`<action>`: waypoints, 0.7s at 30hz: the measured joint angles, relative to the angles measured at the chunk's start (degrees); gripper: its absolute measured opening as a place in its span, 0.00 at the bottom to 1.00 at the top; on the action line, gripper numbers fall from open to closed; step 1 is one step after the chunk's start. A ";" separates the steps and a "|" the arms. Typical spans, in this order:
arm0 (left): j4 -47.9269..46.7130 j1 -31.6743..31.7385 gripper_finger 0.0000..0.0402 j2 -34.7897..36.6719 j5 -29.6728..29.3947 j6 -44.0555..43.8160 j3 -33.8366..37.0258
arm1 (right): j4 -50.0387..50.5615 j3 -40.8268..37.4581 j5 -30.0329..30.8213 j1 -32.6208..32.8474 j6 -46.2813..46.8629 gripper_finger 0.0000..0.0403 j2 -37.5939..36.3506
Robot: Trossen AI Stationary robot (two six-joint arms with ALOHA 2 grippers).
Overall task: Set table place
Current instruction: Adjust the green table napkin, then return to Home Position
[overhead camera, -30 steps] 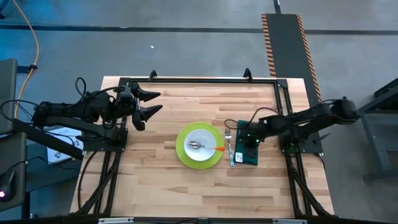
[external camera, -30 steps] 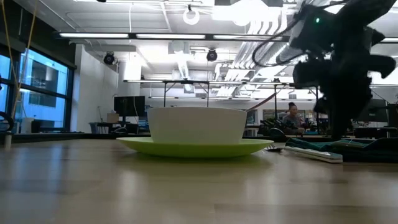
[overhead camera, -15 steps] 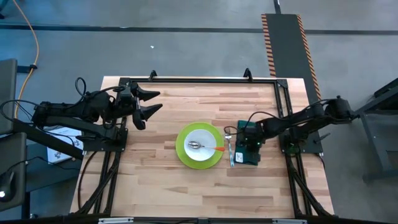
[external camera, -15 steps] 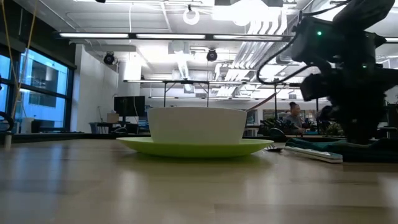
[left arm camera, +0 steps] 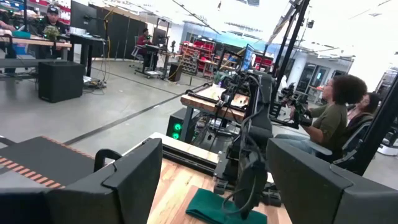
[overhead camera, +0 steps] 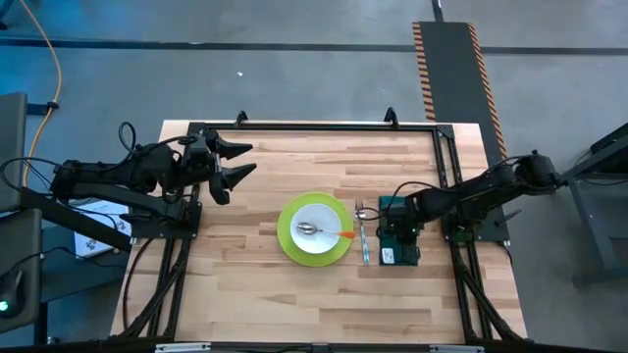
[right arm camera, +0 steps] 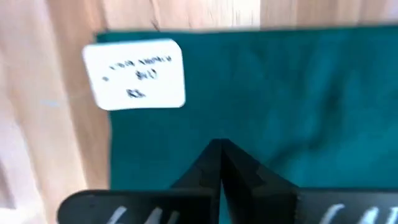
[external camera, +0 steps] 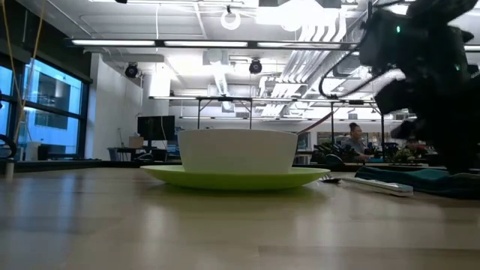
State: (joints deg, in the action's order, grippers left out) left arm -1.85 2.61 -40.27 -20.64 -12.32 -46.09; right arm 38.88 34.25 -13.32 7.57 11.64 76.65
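A lime-green plate [overhead camera: 287,235] lies mid-table and carries a white bowl [overhead camera: 316,218]. A spoon with an orange handle [overhead camera: 343,235] lies in the bowl. A silver fork [overhead camera: 363,237] lies on the wood right of the plate. A dark green folded napkin [overhead camera: 405,255] with a white label [right arm camera: 134,74] lies flat right of the fork. My right gripper [overhead camera: 395,232] is shut, its tips on the napkin. My left gripper [overhead camera: 235,162] is open and empty above the table's far left. My right gripper presses its shut fingertips [right arm camera: 231,160] down on the napkin's top face [right arm camera: 280,93], inward from the labelled corner. The fingers come from above, slanting in from the table's right side. The napkin lies flat on the table.
Black frame rails [overhead camera: 314,126] run along the table's far edge and down both sides. Bare wood [overhead camera: 294,304] lies between the plate and the near edge. People sit in the room beyond the table.
My right gripper has gone toward the table's right edge and a little toward the near edge, fingers down on the napkin. The napkin has slid with it across the wood, away from the fork. Plate, bowl, spoon and fork have stayed put.
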 joint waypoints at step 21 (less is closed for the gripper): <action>-0.27 -0.02 0.69 0.02 2.26 1.52 0.00 | -22.67 17.24 13.67 -4.43 1.39 0.00 -21.92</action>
State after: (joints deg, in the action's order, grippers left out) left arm -2.11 2.59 -40.25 -18.38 -10.80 -46.09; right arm 16.21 51.48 0.35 3.14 13.03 54.73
